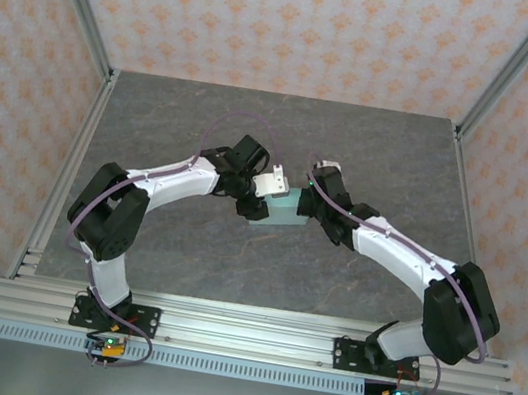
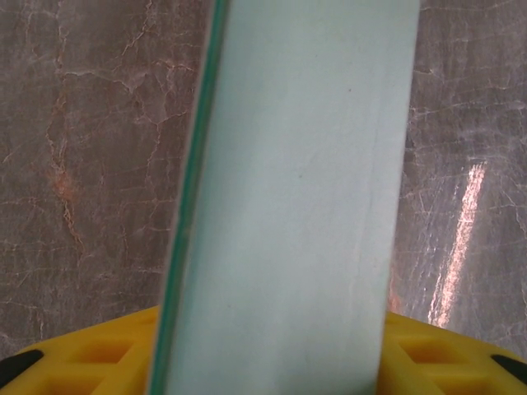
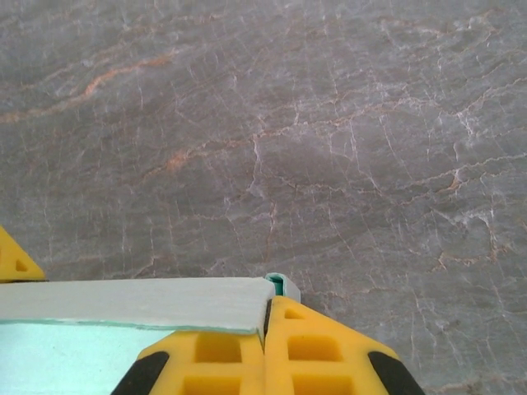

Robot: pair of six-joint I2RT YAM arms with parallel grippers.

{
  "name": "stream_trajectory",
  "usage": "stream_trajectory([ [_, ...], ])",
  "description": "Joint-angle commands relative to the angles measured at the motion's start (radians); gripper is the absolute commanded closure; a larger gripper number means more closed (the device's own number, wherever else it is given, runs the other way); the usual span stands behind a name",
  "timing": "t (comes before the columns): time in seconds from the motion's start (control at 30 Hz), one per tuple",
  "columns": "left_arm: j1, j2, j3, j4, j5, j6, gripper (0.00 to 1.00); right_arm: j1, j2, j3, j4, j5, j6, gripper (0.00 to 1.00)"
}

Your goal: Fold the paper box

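One edge of the paper box [image 1: 284, 211] is being pinched by our right gripper [image 3: 267, 321], mid-table. We cannot tell whether our left gripper [image 1: 248, 202] is gripping it.

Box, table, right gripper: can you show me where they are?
box [image 1: 280, 210]: top view, on its mint-green face.
table [image 1: 254, 135]: top view, on a bare grey part.
right gripper [image 3: 265, 322]: right wrist view, on the seam where its yellow tips meet.
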Motion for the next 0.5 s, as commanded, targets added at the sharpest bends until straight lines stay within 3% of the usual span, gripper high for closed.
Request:
stream_trajectory([
  [0.0,0.003,-0.032,-0.019,0.089,-0.025,-0.059,0.48,0.02,-0.018,-0.08,0.037,-0.003,0.029,0.96],
  [0.2,0.016,-0.064,-0.046,0.143,-0.058,-0.102,0.45,0.019,-0.044,-0.094,0.014,0.023,-0.028,0.97],
  [0.3,0.023,-0.115,-0.065,0.192,-0.056,-0.194,0.43,0.02,-0.047,-0.1,0.016,0.028,-0.028,0.98],
  [0.43,0.024,-0.245,-0.183,0.362,-0.007,-0.373,0.34,0.021,-0.038,-0.1,0.022,0.034,0.008,0.98],
  [0.47,0.024,-0.279,-0.225,0.418,-0.002,-0.406,0.24,0.021,-0.036,-0.098,0.022,0.036,0.01,0.98],
])
